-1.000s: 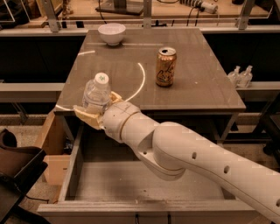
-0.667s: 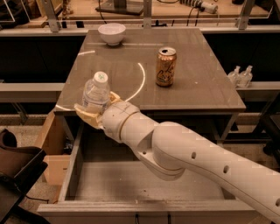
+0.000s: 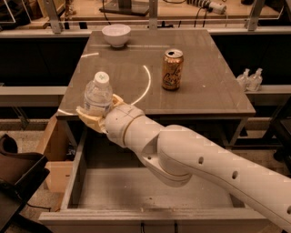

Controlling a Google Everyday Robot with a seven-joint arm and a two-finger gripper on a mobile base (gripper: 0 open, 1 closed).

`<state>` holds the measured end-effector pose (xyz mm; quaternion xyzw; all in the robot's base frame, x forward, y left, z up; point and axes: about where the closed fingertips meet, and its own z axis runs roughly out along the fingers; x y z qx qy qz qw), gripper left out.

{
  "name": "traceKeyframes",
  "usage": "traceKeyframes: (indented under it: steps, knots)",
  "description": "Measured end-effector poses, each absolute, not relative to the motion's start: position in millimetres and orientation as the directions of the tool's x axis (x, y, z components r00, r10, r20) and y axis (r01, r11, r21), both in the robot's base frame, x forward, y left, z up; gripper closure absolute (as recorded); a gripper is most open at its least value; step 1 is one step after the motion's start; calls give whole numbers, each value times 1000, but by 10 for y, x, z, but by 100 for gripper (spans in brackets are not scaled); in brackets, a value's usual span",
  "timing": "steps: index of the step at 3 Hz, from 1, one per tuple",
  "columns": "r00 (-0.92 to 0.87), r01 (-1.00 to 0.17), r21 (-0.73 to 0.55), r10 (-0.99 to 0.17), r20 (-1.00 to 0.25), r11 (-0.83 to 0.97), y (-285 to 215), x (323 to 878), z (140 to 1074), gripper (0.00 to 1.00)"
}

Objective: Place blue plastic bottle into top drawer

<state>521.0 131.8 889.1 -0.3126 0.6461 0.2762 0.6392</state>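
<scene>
In the left-centre, blue plastic bottle point(image 3: 97, 94): upright, white cap up, at the front-left edge of the table point(image 3: 209, 93).
Gripper point(image 3: 100, 113): fingers clamped around the bottle's lower body.
Top drawer point(image 3: 136, 193): pulled open, lower frame, beneath the arm.
Tabletop: gold can point(image 3: 173, 69) centre-right; white bowl point(image 3: 116, 35) at far edge.

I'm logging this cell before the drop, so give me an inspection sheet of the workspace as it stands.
Surface: grey table, glare streaks on top.
Job's things: blue plastic bottle upright at the table's near left corner; top drawer pulled open below.
Clutter: gold can and white bowl on the table.
Grippers: pincer shut on the bottle's lower half.
Cables: dark cables on the bench behind.
Surroundings: two small bottles right; cardboard box left.
</scene>
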Motion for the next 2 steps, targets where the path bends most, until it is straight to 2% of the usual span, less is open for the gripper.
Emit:
traceKeyframes:
  steps: [1,2]
  knots:
    - [6,-759,-50,-69,-998,650,1287,5207,9049,100]
    - [-62,-768,20,-43,-997,640,1164,5251,9484,100]
